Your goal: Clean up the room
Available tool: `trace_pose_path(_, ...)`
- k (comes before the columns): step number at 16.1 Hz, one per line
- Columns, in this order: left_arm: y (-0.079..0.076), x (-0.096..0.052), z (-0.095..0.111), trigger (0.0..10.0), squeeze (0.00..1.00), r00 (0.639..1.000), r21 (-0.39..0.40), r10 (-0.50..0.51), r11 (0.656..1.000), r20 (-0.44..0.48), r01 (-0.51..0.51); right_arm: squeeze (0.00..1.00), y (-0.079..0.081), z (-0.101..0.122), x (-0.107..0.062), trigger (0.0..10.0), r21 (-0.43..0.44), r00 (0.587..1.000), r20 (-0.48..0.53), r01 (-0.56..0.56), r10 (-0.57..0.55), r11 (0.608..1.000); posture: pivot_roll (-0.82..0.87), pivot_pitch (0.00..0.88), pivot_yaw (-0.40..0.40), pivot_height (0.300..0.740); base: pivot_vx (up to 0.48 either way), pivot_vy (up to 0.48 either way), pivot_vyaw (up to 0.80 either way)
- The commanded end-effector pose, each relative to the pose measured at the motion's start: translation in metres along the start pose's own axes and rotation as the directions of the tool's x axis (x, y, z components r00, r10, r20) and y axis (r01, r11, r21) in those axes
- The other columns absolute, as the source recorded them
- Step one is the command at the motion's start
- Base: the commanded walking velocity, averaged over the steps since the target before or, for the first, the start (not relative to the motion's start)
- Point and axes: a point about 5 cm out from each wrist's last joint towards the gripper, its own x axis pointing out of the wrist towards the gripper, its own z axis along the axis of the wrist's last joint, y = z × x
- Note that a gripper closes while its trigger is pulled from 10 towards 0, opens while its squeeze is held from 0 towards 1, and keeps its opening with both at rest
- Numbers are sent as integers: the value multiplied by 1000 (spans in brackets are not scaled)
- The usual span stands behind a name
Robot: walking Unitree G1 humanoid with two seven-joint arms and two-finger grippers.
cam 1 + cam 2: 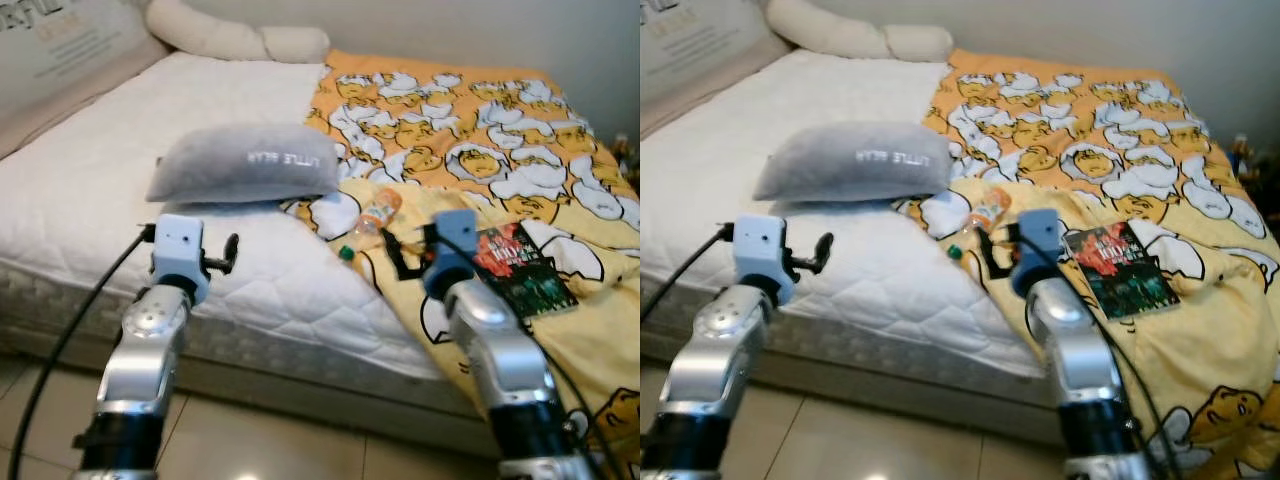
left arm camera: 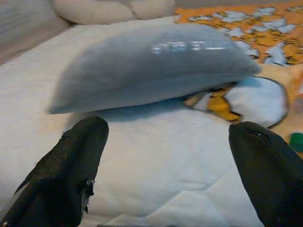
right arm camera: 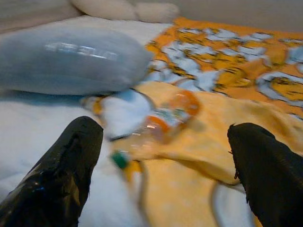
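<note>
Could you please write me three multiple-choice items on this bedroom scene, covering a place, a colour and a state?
1. Where does the plastic bottle lie?
A. on the floor
B. on the yellow blanket, near the grey pillow
C. on top of the book

2. What colour is the bottle's cap?
A. green
B. red
C. white

3. How are the fingers of the right tool?
A. shut on the bottle
B. shut on nothing
C. open, empty

Answers: 1 B, the bottle rests on blanket folds beside the pillow. 2 A, a green cap shows at its end. 3 C, the fingers stand wide apart with the bottle beyond them.
</note>
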Motion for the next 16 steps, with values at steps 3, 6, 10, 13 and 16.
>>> trace_pose_path(3,-1,2,4,10000,0,1000,8,-7,1000,9,7,0,2,7,2,10000,-15,1000,11,-21,21,1000,-70,0,-6,740,290,0,265)
trace_pose_path(6,-1,3,3,10000,0,1000,9,-10,1000,6,10,0,-2,5,2,10000,15,1000,-4,19,-19,1000,-70,0,-6,740,289,0,529)
trace_pose_path(10,-1,3,3,10000,0,1000,12,-13,1000,7,12,0,-3,5,3,10000,10,1000,-10,22,-22,1000,-70,0,-6,740,289,0,0)
trace_pose_path(13,-1,3,3,10000,0,1000,12,-12,1000,6,12,0,-3,4,3,10000,12,1000,-15,23,-22,1000,-69,0,-7,740,290,0,0)
trace_pose_path(16,-1,4,4,10000,0,1000,12,-11,1000,7,11,0,-3,3,4,10000,11,999,-23,26,-26,1000,-69,0,-9,740,290,0,0)
